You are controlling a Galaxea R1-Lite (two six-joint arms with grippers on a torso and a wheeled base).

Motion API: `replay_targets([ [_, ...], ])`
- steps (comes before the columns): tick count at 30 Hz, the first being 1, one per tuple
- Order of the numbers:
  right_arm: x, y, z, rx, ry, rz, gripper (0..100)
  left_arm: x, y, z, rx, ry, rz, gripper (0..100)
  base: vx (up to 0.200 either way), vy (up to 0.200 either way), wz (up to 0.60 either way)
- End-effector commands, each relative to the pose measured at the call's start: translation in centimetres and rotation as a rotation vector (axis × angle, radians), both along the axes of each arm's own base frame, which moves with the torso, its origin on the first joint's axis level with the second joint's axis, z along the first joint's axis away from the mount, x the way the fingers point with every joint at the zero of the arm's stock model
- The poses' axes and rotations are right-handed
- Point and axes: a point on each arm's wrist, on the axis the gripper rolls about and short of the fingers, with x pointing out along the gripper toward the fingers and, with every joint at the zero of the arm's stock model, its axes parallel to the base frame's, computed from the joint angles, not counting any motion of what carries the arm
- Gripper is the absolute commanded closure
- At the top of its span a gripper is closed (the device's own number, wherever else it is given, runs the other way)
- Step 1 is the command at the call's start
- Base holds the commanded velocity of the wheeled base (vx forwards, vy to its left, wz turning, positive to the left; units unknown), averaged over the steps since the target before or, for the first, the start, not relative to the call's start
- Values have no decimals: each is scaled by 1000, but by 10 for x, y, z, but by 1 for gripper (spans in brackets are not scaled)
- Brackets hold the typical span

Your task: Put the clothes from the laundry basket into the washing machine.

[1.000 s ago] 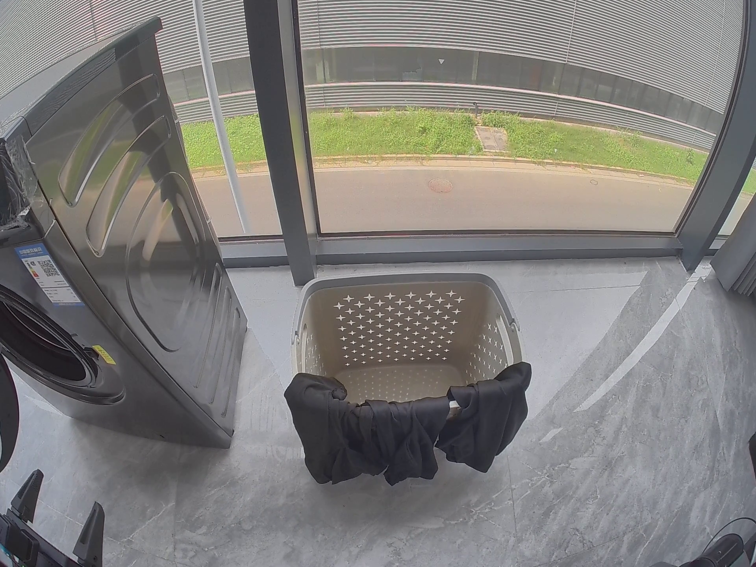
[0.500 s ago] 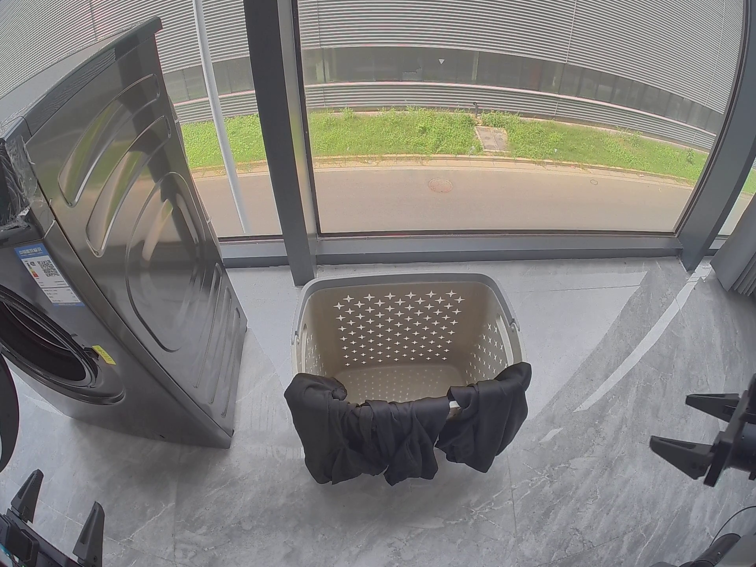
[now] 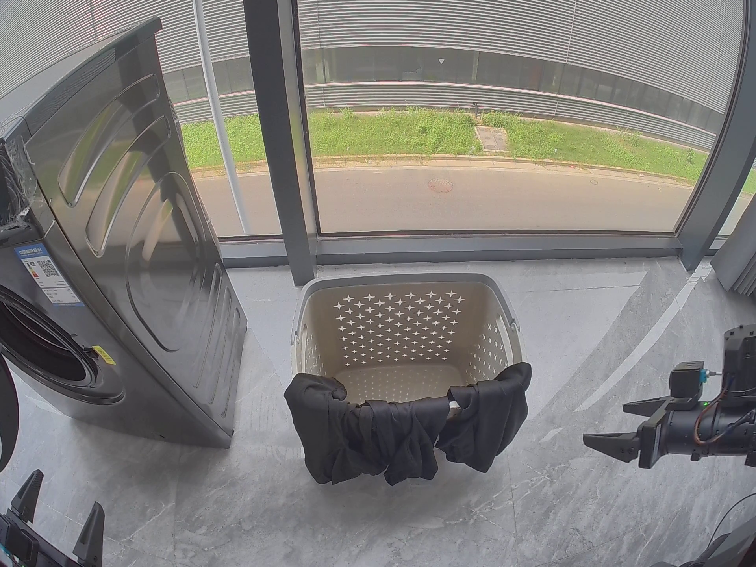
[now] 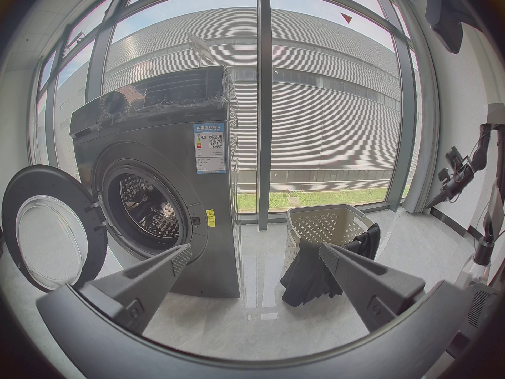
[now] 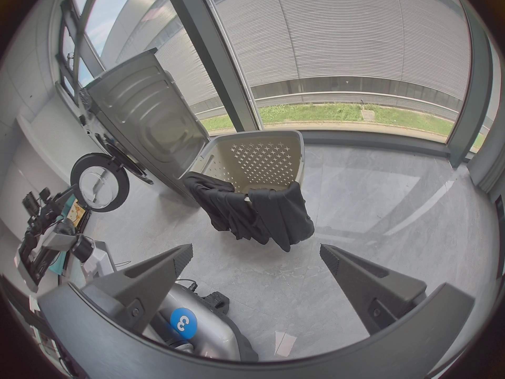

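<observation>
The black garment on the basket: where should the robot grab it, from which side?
Probably the bunched middle of the black garment, where it folds over the near rim of the laundry basket; come from above, since both ends hang outside.

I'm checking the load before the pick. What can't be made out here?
- Head view: black clothes draped on the near rim of the laundry basket hide part of its floor.
- Head view: the edge cuts off the washing machine opening.
- All views: dark folds merge; garment count unclear.
</observation>
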Motion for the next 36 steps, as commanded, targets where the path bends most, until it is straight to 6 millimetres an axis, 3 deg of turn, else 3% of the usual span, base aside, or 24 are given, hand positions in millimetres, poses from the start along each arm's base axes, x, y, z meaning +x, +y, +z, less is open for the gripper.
replay_targets([
  [1,24,11,-30,-31,125,-27,0,0,0,-5,-1,0,0,0,0,0,0],
  [6,33,19,-38,-33,128,-55,0,0,0,-5,-1,0,0,0,0,0,0],
  [11,51,37,-66,-54,168,-147,0,0,0,-5,-1,0,0,0,0,0,0],
  [24,79,47,-115,-77,123,-170,0,0,0,-5,-3,0,-1,0,0,0,0],
  [36,99,66,-129,-66,52,-119,0,0,0,-5,-1,0,0,0,0,0,0],
])
